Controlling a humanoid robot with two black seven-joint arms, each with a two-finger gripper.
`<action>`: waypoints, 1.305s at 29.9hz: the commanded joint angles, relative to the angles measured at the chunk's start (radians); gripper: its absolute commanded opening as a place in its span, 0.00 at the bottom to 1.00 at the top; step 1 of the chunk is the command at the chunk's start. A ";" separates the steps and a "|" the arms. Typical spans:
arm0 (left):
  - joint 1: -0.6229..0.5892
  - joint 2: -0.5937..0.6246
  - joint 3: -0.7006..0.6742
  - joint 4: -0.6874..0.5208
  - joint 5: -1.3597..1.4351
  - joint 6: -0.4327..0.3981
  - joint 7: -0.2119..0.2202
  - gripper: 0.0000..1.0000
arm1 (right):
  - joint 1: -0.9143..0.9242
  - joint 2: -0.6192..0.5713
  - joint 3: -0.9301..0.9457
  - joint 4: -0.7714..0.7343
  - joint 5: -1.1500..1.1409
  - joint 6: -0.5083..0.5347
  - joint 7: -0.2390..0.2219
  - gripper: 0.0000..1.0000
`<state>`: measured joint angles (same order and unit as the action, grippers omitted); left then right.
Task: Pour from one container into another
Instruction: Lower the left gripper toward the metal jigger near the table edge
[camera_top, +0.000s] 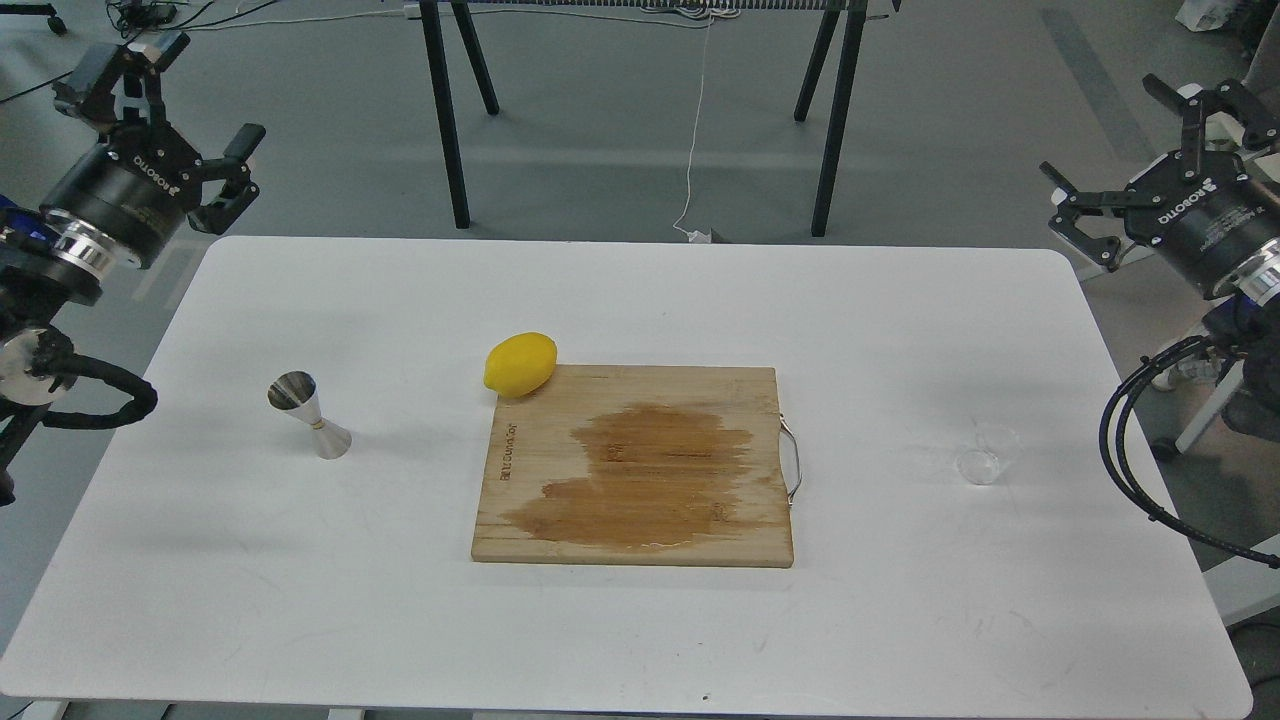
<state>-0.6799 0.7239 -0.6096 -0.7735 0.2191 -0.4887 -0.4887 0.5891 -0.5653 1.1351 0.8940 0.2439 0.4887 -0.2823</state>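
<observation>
A small clear glass tumbler (986, 454) stands upright on the right side of the white table (620, 300). The shiny steel hourglass jigger (309, 415) stands upright on the left side. My left gripper (175, 100) hangs open beyond the table's far left corner, well away from the jigger, holding nothing. Off the far right edge my right gripper (1118, 150) is open too, empty, above and behind the tumbler. I cannot tell whether either vessel holds liquid.
A bamboo cutting board (640, 465) with a dark wet stain and a metal handle lies in the middle of the table. A yellow lemon (520, 364) rests at its far left corner. Black trestle legs (445, 110) stand on the floor behind.
</observation>
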 joint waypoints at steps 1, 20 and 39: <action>0.006 0.002 -0.002 -0.003 -0.001 0.000 0.000 1.00 | -0.002 0.001 0.000 0.000 0.000 0.000 0.000 0.99; -0.101 0.120 -0.007 -0.025 0.611 0.000 0.000 1.00 | -0.002 -0.001 0.020 0.011 0.005 0.000 0.002 0.99; 0.342 0.272 0.002 -0.414 1.201 0.977 0.000 1.00 | -0.008 0.001 0.012 0.002 0.002 0.000 0.003 0.99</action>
<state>-0.4466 0.9917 -0.6067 -1.1828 1.4164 0.4826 -0.4889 0.5828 -0.5663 1.1460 0.8980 0.2465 0.4887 -0.2800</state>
